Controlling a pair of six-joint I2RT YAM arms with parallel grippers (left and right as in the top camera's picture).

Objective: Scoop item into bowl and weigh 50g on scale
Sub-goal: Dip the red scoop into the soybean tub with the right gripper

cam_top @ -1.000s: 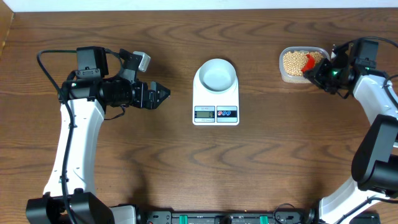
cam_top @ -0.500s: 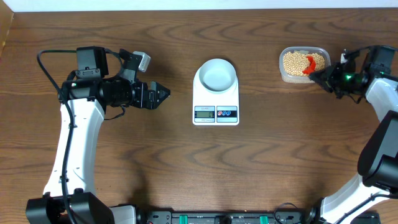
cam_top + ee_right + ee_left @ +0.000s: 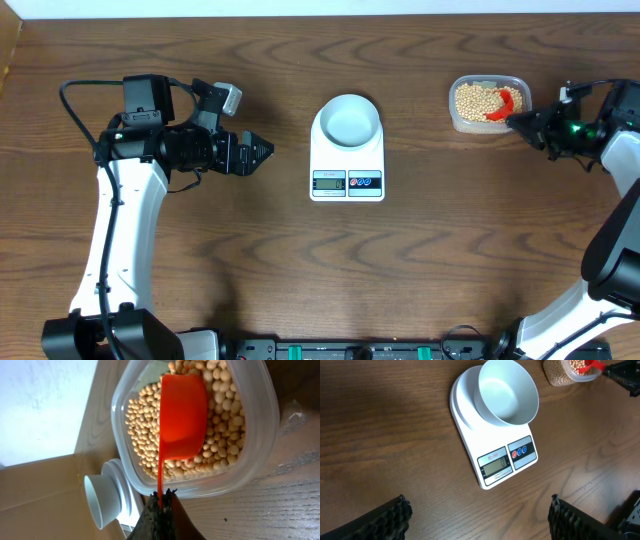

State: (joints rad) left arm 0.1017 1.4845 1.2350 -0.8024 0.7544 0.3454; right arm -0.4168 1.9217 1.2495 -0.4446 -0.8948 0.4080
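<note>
The pale grey-blue bowl (image 3: 348, 120) stands empty on the white scale (image 3: 347, 181) at the table's middle; both show in the left wrist view, bowl (image 3: 508, 393) and scale (image 3: 495, 467). The tan beans (image 3: 473, 100) fill a clear plastic tub (image 3: 487, 125) at the back right, also in the right wrist view (image 3: 220, 482). My right gripper (image 3: 523, 121) (image 3: 161, 501) is shut on the handle of an orange-red scoop (image 3: 181, 415) whose cup lies on the beans (image 3: 145, 430). My left gripper (image 3: 262, 152) (image 3: 480, 515) is open and empty, left of the scale.
The tub also shows at the top right of the left wrist view (image 3: 559, 376). The table's back edge and a pale wall run just behind the tub.
My right arm has drawn back to the right, pulling the scoop toward the tub's right side. The left arm, bowl and scale have not moved.
</note>
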